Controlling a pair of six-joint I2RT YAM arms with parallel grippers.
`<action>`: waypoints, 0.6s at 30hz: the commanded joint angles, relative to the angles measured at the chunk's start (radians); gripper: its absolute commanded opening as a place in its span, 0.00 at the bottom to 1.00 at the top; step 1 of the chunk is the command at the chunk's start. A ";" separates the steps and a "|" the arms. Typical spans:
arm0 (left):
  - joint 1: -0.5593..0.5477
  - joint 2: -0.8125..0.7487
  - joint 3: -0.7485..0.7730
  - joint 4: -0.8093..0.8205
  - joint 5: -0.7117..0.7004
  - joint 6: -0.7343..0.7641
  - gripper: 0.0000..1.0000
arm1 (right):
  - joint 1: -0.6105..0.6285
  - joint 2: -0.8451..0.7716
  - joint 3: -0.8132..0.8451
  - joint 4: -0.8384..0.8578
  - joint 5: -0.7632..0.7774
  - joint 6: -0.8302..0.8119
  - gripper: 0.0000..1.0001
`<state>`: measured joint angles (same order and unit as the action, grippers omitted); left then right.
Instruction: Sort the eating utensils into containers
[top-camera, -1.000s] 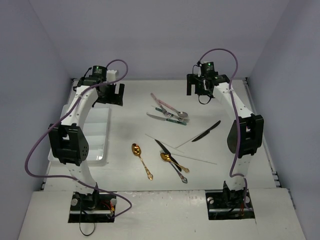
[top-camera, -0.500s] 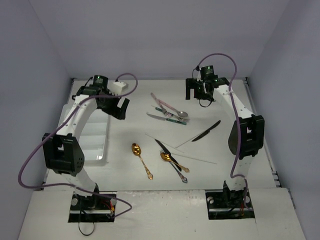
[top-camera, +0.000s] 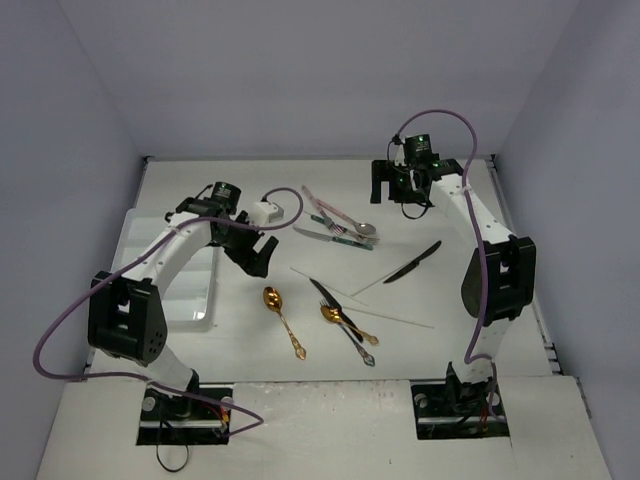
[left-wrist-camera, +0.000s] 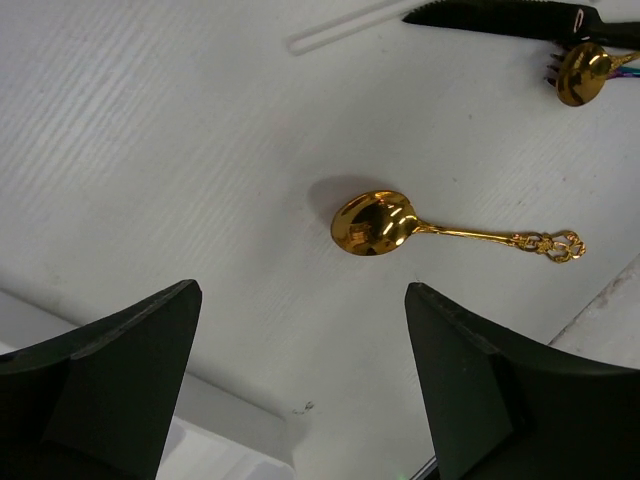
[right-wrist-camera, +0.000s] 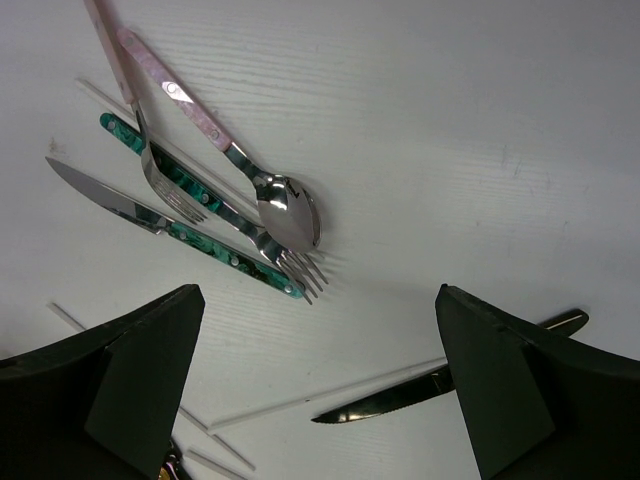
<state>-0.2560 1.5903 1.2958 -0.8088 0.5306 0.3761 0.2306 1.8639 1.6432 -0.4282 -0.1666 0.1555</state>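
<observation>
My left gripper (top-camera: 256, 252) hangs open beside the white tray (top-camera: 196, 292), just behind a gold spoon (top-camera: 283, 320). In the left wrist view that gold spoon (left-wrist-camera: 372, 223) lies ahead of the open left gripper (left-wrist-camera: 303, 300), with nothing between the fingers. My right gripper (top-camera: 396, 186) is open at the back, right of a cluster of pink- and green-handled cutlery (top-camera: 340, 225). The right wrist view shows a pink-handled spoon (right-wrist-camera: 285, 208), a green-handled knife (right-wrist-camera: 190, 238) and a black knife (right-wrist-camera: 440, 385) below the open right gripper (right-wrist-camera: 320, 300).
A second gold spoon (top-camera: 347, 322) crosses a black knife (top-camera: 334, 305) mid-table, with thin pale sticks (top-camera: 395, 316) around them. Another black knife (top-camera: 412, 262) lies to the right. The tray sits just left of my left fingers. Walls close in the table.
My left arm has swung off the tray, rightward and nearer, toward the gold spoon. The right gripper has shifted only slightly at the back.
</observation>
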 joint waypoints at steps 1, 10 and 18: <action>-0.019 -0.014 -0.016 0.051 0.028 0.007 0.77 | 0.004 -0.081 -0.015 0.020 -0.015 -0.004 1.00; -0.022 0.057 -0.046 0.104 0.031 0.000 0.64 | 0.003 -0.103 -0.034 0.020 -0.011 -0.006 1.00; -0.047 0.097 -0.072 0.108 0.082 0.020 0.56 | 0.004 -0.104 -0.043 0.019 -0.007 -0.008 1.00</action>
<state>-0.2885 1.6955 1.2203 -0.7204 0.5559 0.3674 0.2306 1.8324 1.5997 -0.4299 -0.1726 0.1535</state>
